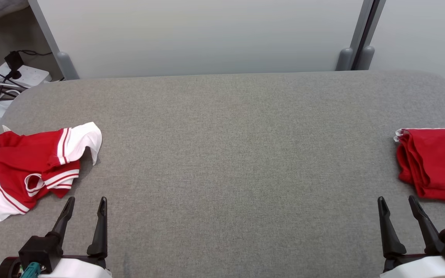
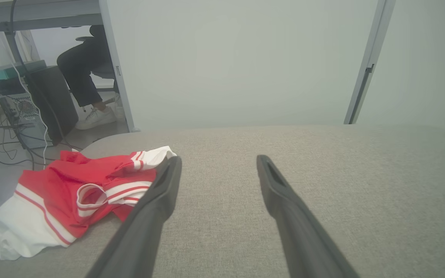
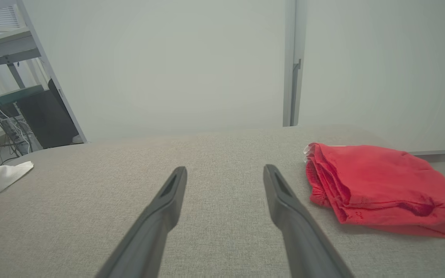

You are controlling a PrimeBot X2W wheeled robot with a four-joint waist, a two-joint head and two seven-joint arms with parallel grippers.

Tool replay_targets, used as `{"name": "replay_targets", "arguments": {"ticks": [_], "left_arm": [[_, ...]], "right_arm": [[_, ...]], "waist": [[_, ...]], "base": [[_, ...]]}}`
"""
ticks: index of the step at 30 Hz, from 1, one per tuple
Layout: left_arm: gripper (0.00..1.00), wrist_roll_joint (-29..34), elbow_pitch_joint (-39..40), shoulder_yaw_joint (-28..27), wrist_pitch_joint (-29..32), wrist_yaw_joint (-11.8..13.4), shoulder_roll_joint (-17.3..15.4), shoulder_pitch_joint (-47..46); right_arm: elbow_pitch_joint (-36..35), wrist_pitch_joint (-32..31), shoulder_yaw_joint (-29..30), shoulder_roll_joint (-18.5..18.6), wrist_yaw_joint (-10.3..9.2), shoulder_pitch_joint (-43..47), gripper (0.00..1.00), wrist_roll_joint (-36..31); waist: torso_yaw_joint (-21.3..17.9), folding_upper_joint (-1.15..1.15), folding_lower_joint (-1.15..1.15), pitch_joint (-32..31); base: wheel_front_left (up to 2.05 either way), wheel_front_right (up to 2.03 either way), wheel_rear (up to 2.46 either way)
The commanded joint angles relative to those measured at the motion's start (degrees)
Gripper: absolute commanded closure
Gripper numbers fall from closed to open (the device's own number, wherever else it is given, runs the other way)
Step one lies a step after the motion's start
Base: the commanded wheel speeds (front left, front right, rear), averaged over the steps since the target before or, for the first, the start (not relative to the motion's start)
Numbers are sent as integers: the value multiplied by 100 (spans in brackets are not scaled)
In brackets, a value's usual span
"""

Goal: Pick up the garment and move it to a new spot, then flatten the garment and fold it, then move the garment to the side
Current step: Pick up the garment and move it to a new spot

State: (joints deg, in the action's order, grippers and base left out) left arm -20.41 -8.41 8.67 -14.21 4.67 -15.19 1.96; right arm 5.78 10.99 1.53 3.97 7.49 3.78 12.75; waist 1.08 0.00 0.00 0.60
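Note:
A crumpled red and white garment point(image 1: 25, 170) lies at the left edge of the grey table point(image 1: 230, 154); the left wrist view shows it as a rumpled heap point(image 2: 72, 197) to the left of my fingers. My left gripper point(image 1: 85, 204) stands open just below and to the right of it, holding nothing. A folded red garment point(image 1: 435, 166) rests at the right edge, and it sits to the right of my fingers in the right wrist view point(image 3: 377, 189). My right gripper point(image 1: 396, 202) is open and empty, just below and left of that folded piece.
White partition panels point(image 1: 207, 34) stand behind the table. Cables and a power strip point(image 1: 14, 75) lie on the floor at the back left. A seated person's leg and shoe point(image 2: 91, 96) show beyond the table's left corner, beside a computer tower point(image 2: 48, 104).

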Motion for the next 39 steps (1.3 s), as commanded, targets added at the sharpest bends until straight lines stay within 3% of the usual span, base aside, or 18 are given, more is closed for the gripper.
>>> {"name": "replay_targets", "arguments": {"ticks": [1, 15, 22, 27, 39], "left_arm": [[0, -44, 112, -204, -37, 46, -103, -187], [0, -139, 81, -208, -23, 101, -123, -204], [0, -162, 32, -162, -11, 118, -94, -316], [0, -187, -17, -160, -20, 111, -93, -353], [0, -257, -14, -220, -42, 151, -89, -283]], "right_arm": [[-215, -42, -107, 67, 0, -67, 0, -60], [-513, -200, -28, -6, 0, 95, 0, -56], [-526, -233, 7, -11, 0, 119, 0, -68], [-559, -264, -42, -6, 0, 129, 0, -75], [-637, -324, -247, 1, 0, 27, 0, -102]], "waist": [[-3, 0, 0, -11], [-50, 0, 0, -36], [164, 0, 0, -14], [581, 0, 0, -36], [2009, 0, 0, -21]], "base": [[0, 0, 0], [0, 0, 0], [0, 0, 0], [0, 0, 0], [0, 0, 0]]}}
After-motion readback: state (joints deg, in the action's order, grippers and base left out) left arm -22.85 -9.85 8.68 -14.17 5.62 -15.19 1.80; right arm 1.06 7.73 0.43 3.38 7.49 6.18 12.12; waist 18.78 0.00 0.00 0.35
